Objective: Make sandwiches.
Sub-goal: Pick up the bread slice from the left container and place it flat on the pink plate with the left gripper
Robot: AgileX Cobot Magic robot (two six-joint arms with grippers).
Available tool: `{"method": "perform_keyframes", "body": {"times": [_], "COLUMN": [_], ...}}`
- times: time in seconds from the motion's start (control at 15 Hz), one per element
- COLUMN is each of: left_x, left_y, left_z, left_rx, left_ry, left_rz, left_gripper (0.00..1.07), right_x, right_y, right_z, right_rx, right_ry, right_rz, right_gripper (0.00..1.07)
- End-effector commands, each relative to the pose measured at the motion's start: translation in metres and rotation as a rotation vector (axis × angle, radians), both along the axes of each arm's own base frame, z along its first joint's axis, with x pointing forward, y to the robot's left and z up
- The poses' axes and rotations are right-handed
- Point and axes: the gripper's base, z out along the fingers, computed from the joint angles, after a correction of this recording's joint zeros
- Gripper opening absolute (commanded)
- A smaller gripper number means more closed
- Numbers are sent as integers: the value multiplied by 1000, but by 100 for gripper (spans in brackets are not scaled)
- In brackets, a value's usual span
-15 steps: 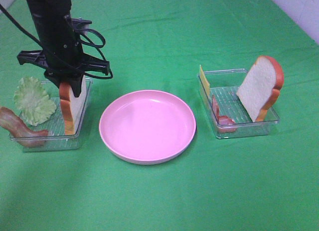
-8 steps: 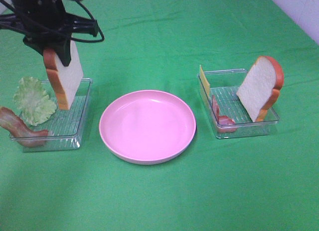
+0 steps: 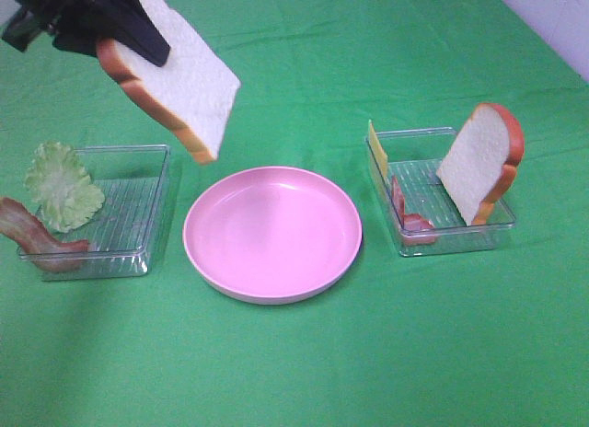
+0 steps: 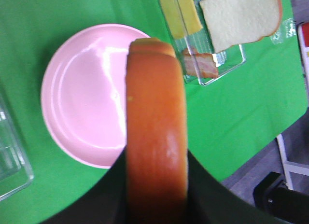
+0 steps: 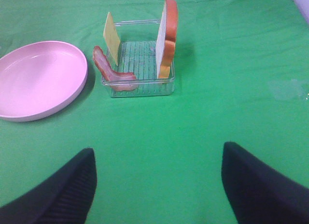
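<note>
**Left arm holds a bread slice in the air; right jaws wide and empty**

Nearest you, a green cloth (image 3: 294, 372) covers the whole table, smooth with faint creases. Your right gripper (image 5: 157, 185) hangs over bare cloth on the near side of the right tray (image 3: 460, 236), its jaws spread wide with nothing between them.

The pink plate (image 3: 271, 234) sits mid-table, with nothing on it. The left tray (image 3: 124, 229) lies just beside it, with lettuce (image 3: 63, 186) and the left bacon (image 3: 32, 232) draped over its outer edge. In the right tray, the right bacon (image 3: 405, 213) curls at the plate-side wall, the cheese (image 3: 376, 149) stands at the far corner, and the second slice (image 3: 479, 165) leans upright against the outer wall.

Farther back, your left gripper (image 3: 138, 39) is clamped on the held slice (image 3: 184, 82), which hangs tilted in the air above the far corner of the left tray, near the plate.

A white wall (image 3: 552, 22) shows beyond the far right corner. Past one table edge you can see grey floor (image 4: 251, 166).
</note>
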Motion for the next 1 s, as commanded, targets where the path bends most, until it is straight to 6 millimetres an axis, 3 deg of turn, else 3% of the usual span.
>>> {"method": "perform_keyframes", "body": {"times": [0.07, 0.27, 0.4, 0.47, 0.6, 0.87, 1.0], "left_x": [-4, -3, 1, 7, 8, 6, 8], "left_y": [-3, -10, -14, -23, -27, -55, -59], "left_z": [-32, -76, -86, -101, -111, -160, -169], "left_rx": [-99, -200, -242, -294, -291, -235, -226], "left_ry": [2, 61, 91, 120, 140, 247, 252], "left_rz": [46, 50, 49, 61, 58, 52, 86], "left_gripper": [0, 0, 0, 0, 0, 0, 0], "right_x": [-2, -2, -2, -2, -2, -2, -2], "right_y": [0, 0, 0, 0, 1, 1, 1], "right_z": [0, 0, 0, 0, 0, 0, 0], "right_rx": [-4, -4, -4, -4, -3, -3, -2], "right_ry": [-21, -21, -21, -21, -21, -21, -21], "right_rz": [-3, -3, -3, -3, -3, -3, -2], "right_gripper": [69, 69, 69, 69, 69, 69, 69]}}
